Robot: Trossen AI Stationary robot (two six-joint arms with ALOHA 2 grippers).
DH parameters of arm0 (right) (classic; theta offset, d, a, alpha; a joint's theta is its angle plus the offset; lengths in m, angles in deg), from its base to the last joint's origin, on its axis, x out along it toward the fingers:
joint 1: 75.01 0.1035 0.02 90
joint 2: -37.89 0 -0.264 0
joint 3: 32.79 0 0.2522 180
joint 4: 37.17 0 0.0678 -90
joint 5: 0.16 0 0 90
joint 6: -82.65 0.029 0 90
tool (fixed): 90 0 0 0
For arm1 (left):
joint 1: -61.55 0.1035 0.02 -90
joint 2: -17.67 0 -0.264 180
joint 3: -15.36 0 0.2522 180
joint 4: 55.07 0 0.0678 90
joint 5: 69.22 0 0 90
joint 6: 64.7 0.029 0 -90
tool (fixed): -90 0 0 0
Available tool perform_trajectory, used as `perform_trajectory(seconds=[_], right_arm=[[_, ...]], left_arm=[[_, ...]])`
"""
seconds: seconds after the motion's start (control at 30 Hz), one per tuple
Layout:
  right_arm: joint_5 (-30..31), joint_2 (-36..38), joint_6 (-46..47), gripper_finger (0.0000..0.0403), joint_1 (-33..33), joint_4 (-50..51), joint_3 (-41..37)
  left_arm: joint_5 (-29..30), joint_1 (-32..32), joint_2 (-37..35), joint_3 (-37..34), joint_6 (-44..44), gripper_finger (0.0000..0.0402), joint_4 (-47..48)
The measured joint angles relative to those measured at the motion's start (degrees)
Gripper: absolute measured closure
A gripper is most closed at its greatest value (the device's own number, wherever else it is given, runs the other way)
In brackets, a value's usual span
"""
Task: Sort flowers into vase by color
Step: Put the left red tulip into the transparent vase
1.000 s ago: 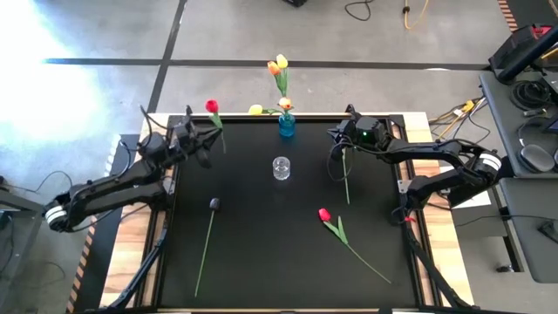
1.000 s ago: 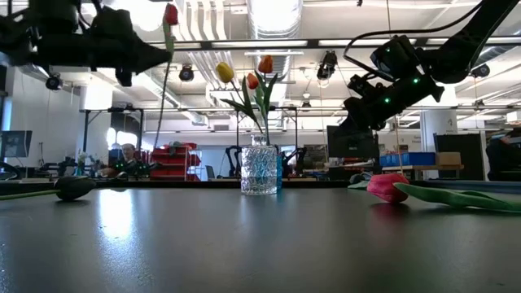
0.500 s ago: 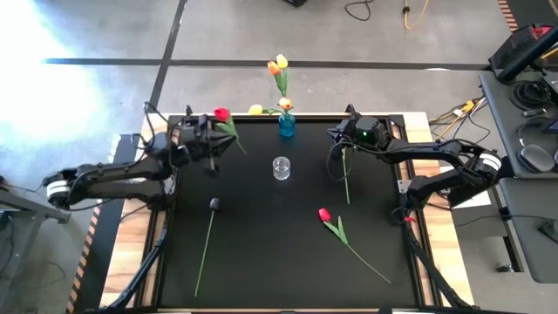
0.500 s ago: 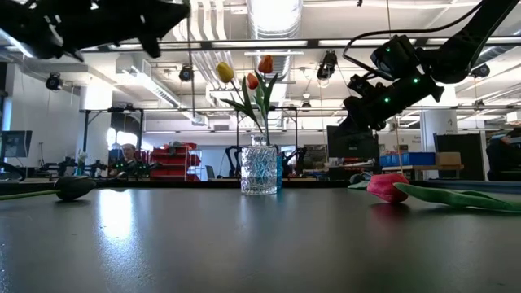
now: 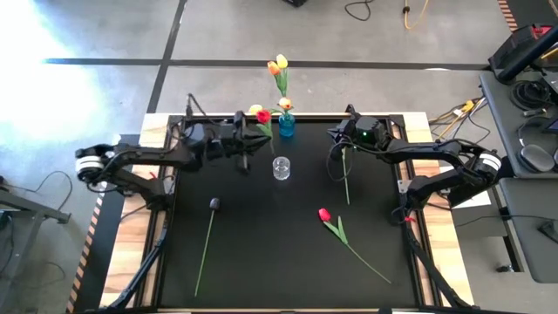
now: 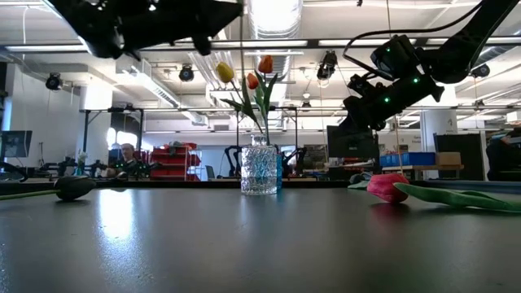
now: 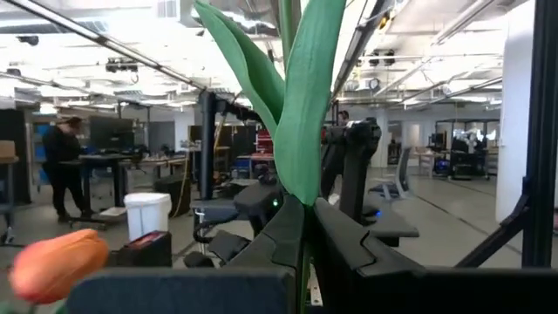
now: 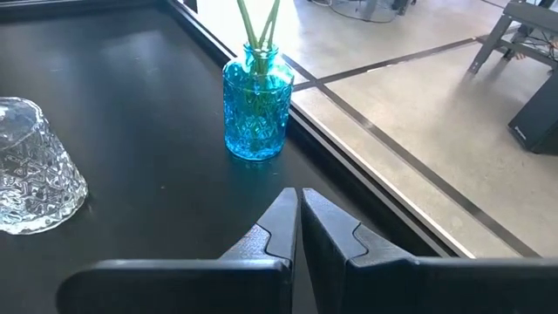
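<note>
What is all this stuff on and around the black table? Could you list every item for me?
Blue vase: one, far table edge, holding yellow and orange tulips.
Clear glass vase: one, mid-table, nothing in it.
Red tulip: one, held in the air by the left gripper.
Red tulip on table: one, lying right of centre.
Dark tulip: one, lying left of centre.
Green stem: one, lying on the table below the right gripper.
Left gripper: shut on the red tulip's stem.
Right gripper: empty.

Grey concrete floor (image 5: 105, 35) crossed by dark tape lines (image 5: 261, 62) — a bright glare patch at one corner. Beyond the table: an open workshop hall with ceiling ducts (image 6: 273, 16), strip lights, red storage bins (image 6: 167, 159), desks and monitors (image 6: 16, 144) — a seated person (image 6: 124, 155).
</note>
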Motion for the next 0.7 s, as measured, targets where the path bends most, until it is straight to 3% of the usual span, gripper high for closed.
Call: perform_trajectory(seconds=[0.37,0.7], right_arm=[[0.0,0.0,-0.24,0.039,0.0,0.0,-0.15],[0.0,0.0,-0.48,0.039,0.0,0.0,-0.15]], left_arm=[[-0.04,-0.78,10.61,4.49,-4.27,0.0401,-2.77],[0.11,-0.75,11.6,3.26,-5.36,0.0401,-5.81]])
